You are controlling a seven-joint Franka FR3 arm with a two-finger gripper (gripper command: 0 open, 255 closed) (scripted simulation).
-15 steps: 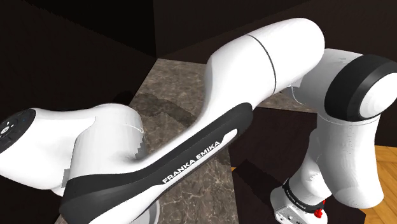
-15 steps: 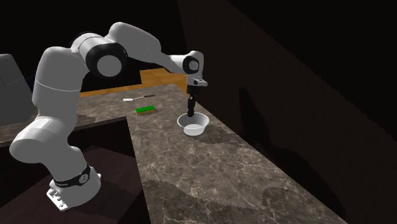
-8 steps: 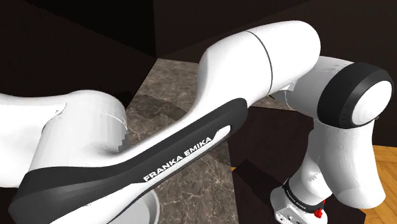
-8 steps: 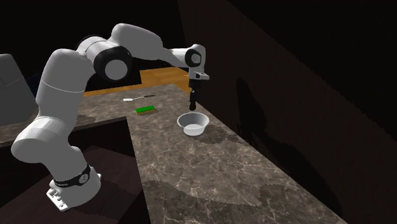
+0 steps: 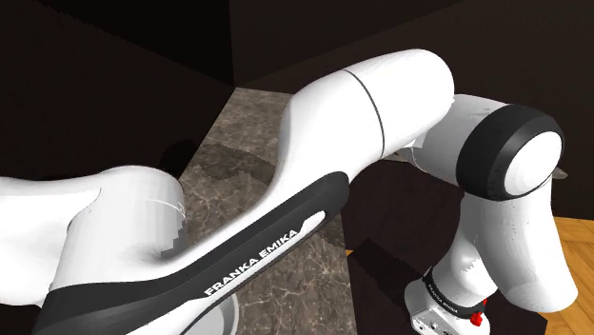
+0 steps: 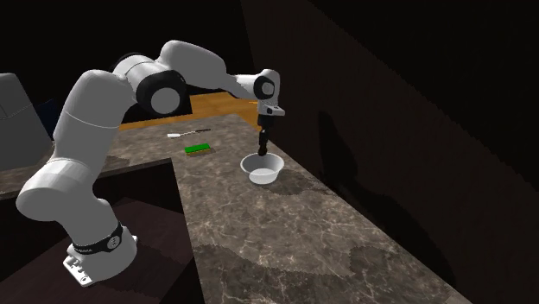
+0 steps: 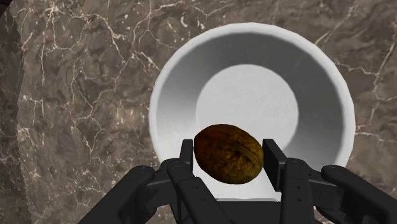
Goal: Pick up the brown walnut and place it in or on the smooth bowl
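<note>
Second exterior view, from the left: white arm [image 6: 86, 121] rising from its base and arching over a dark, veined stone surface [image 6: 285, 233]. Below the forearm, lying on the surface, a thin white utensil [image 6: 178, 136] and just beside it a small green object [image 6: 197, 148], both well apart from the white bowl [image 6: 262, 170]. Black hand [image 6: 262, 145] hanging straight down, just above the bowl's far rim, with a dark wall at the right. Wrist view: hand [image 7: 229, 153] clenched on the brown walnut [image 7: 228, 154], one black finger [image 7: 186, 156] pressed to each side of the ridged shell. Walnut held over the bowl [image 7: 175, 89], above the part of its wall nearest the fingers rather than above its flat middle. Bowl smooth and round, ringed by brown stone [image 7: 83, 83] laced with pale veins. Shoulder view, from the left: the arm's [image 5: 114, 219] long white link crossing the foreground, its black underside lettered FRANKA EMIKA, with a patch of the surface [image 5: 243, 124] behind it. Further right, a dark round joint, and at the lower right corner a strip of wooden floor [image 5: 581, 249].
</note>
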